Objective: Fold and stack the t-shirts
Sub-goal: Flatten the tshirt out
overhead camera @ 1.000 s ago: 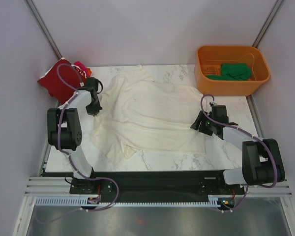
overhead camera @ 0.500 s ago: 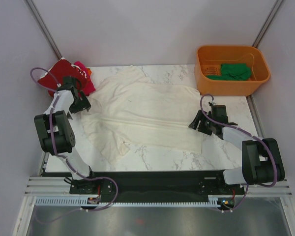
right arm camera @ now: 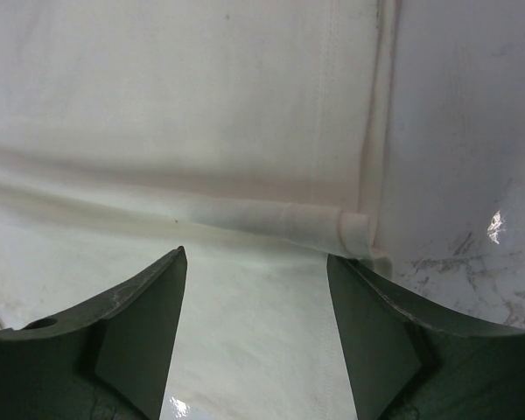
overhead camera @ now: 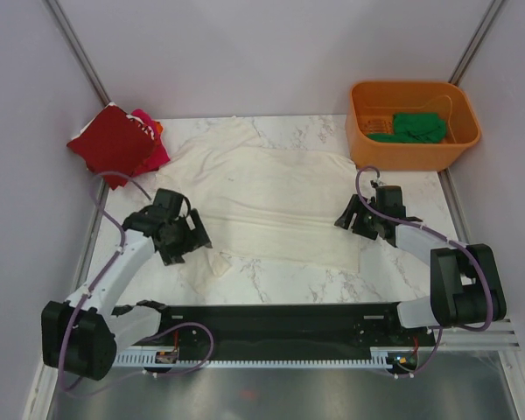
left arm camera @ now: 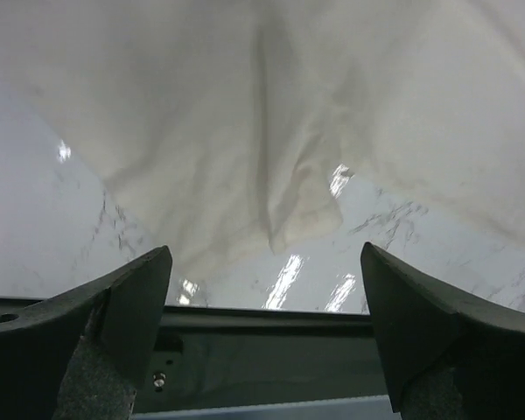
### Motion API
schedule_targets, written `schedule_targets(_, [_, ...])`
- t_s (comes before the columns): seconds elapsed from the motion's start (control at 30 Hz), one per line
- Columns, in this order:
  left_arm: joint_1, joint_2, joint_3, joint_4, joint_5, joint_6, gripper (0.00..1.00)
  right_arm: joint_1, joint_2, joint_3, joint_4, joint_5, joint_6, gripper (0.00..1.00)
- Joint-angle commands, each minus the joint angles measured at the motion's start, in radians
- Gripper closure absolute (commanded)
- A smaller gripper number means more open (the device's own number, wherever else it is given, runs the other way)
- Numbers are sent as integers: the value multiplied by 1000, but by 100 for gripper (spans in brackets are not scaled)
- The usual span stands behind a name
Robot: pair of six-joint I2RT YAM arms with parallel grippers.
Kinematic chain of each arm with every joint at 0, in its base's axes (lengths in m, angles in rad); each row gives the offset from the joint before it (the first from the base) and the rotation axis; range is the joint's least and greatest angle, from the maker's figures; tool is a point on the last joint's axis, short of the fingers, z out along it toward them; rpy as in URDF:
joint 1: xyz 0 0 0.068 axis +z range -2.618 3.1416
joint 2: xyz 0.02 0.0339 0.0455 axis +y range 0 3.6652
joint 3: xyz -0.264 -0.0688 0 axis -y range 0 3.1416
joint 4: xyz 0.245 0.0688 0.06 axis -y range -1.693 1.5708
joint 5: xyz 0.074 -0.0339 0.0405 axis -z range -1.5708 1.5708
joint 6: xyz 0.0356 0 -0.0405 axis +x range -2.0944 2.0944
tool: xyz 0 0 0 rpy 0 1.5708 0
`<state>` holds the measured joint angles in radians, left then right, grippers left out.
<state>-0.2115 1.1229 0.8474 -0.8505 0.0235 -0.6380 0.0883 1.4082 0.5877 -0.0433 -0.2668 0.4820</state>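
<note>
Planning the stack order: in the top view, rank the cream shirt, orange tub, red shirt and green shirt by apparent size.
Largest to smallest as seen:
1. cream shirt
2. orange tub
3. red shirt
4. green shirt

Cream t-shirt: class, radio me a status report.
Left gripper open, empty. Right gripper open, empty, over the hem. Cream t-shirt flat on table, one lengthwise fold. Nothing blocking it.
</note>
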Motion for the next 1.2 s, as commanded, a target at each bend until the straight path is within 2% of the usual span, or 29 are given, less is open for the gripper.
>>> schedule_targets(0.0, [-49, -112, -153, -74, 55, -262, 8, 1, 8, -19, -66, 31, -16, 25])
schedule_targets(0.07, [-77, -219, -212, -71, 32, -342, 12, 2, 8, -20, -61, 28, -17, 25])
schedule_targets(0.2, [-89, -281, -264, -79, 6, -400, 14, 4, 9, -22, -56, 21, -14, 25])
schedule_targets(0.33, [-152, -232, -295, -73, -20, -472, 23, 7, 17, -19, -52, 17, -14, 25])
schedule_targets(0.47, [-193, -227, -329, -70, -95, -546, 27, 5, 15, -20, -55, 18, -14, 25])
schedule_targets(0.67, [-212, -131, -327, -44, -160, -536, 28, 8, 25, -17, -52, 11, -14, 25])
schedule_targets(0.87, [-212, -94, -386, 82, -162, -508, 32, 8, 29, -22, -50, 9, -14, 25])
schedule_targets(0.97, [-224, -55, -372, 94, -192, -491, 38, 7, 29, -22, -50, 11, -16, 25])
schedule_targets(1.0, [-226, -46, -367, 96, -203, -485, 46, 7, 29, -20, -50, 11, -16, 25])
schedule_targets(1.07, [-230, -26, -352, 99, -204, -471, 53, 7, 28, -19, -53, 12, -16, 25])
schedule_targets(1.17, [-250, 0, -341, 103, -215, -468, 74, 7, 28, -19, -56, 17, -16, 25])
